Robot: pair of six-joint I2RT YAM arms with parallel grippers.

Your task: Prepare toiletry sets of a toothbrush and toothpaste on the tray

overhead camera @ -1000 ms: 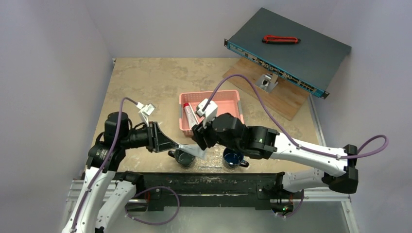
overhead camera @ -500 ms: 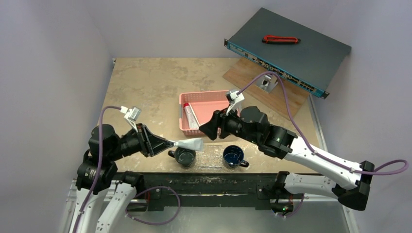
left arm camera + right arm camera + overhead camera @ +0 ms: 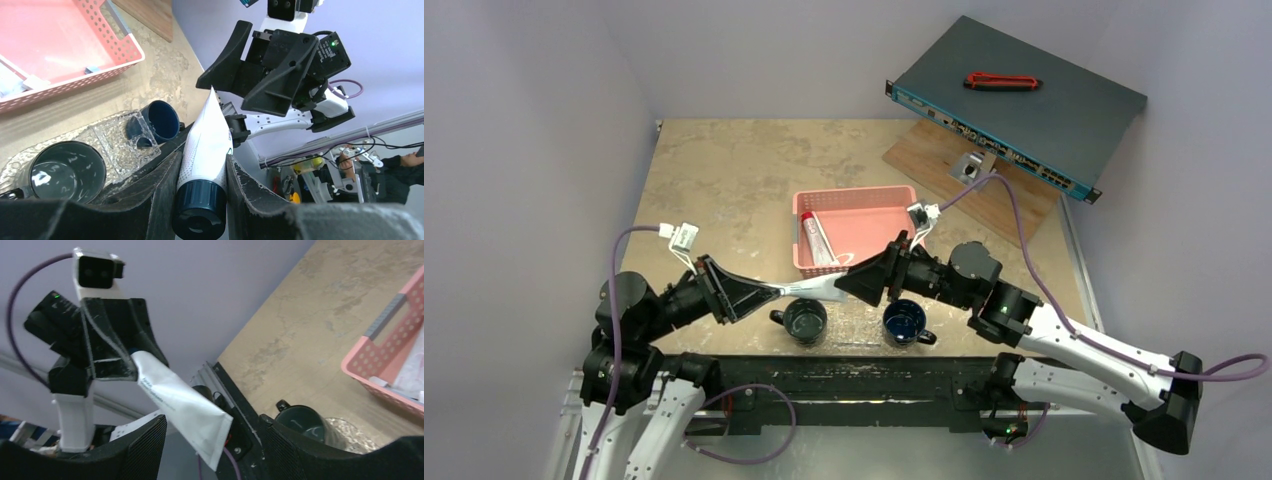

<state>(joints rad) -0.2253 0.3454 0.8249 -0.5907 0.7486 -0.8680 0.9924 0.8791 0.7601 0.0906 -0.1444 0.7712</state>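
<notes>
We found left hand clamped by dark cap of soft white toothpaste tube, aloft over near edge of tabletop, close to clear plastic tray. Right hand gaped around crimped end. Likely regrip handover, we judged.

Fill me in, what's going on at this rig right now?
The left pincer holds a white toothpaste tube by its capped end, above the table. The right pincer faces it, jaws open on either side of the tube's flat end, not gripping. It looks like a handover between arms. Two dark mugs stand on the clear tray below, with nothing visible in them. A second tube lies in the pink basket.
</notes>
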